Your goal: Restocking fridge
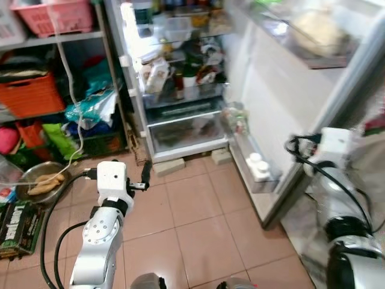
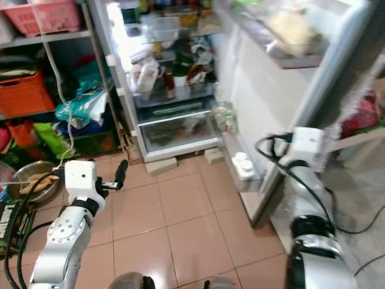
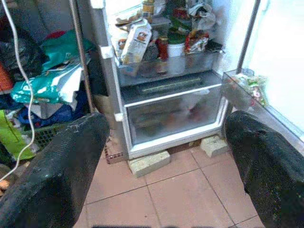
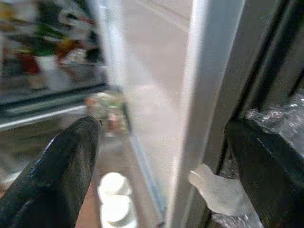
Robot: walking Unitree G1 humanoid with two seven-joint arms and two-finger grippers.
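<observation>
**A:** Where are your cameras sitting right now?

**B:** Your head pair looks forward and down from standing height at the open fridge [image 1: 180,78], its door [image 1: 283,90] swung out on your right, tiled floor [image 1: 198,217] below. Both eyes share that whole scene, slightly offset sideways.

**A:** Wrists?

**B:** Left wrist view looks along its two black fingers [image 3: 52,171] straight at the fridge's lower shelves and crisper drawer [image 3: 171,111], from low and near. Overlaps the head views there. Right wrist view sits very close to the door's edge [image 4: 199,95], blurred, facing along it; it shares the door shelf with the white caps [image 4: 114,199].
</observation>
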